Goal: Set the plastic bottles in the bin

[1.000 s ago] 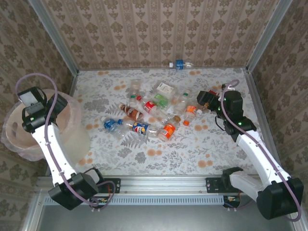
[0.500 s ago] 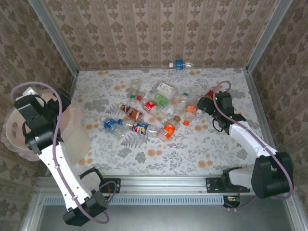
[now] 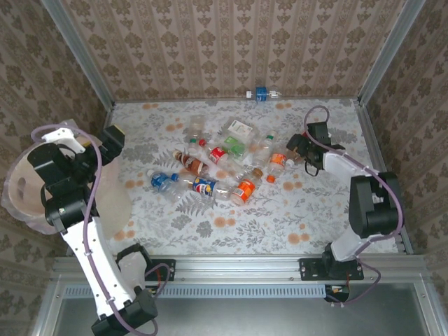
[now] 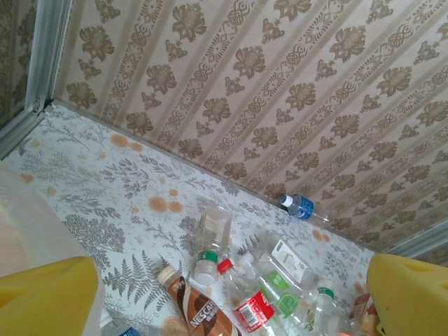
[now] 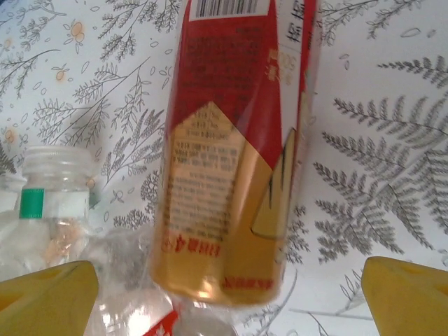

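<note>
Straddling a clear plastic bottle with a red-and-gold label (image 5: 231, 154), the right end effector (image 5: 231, 287) stands fully spread. Bench surface shows between each yellow finger and the bottle, so nothing is gripped.

**Location.** This bottle lies flat on the floral-patterned bench (image 3: 280, 224), towards its right edge, at the fringe of the scatter of small crushed clear bottles (image 3: 245, 189) around the centre. One blue-labelled bottle (image 3: 262, 93) rests apart against the far edge.

**Orientation.** In the right wrist view the long axis runs away from the end effector, leaning slightly, so closure would fall across the bottle's width. Which end carries the cap cannot be told.

**Handling, assessed.**
- The bottle is probably light and thin-walled, liable to buckle under pressure.
- The glossy label film looks slippery.
- The best hold is across the labelled body near mid-length, where the section seems fullest.
- A neighbouring clear bottle with a green band (image 5: 56, 192) lies just beside it and could be caught.

**Left side.** The left end effector (image 4: 231, 294) is wide open and empty, above the large round peach-beige bag-lined bin (image 3: 21, 175), which stands beside the bench's left edge.
</note>
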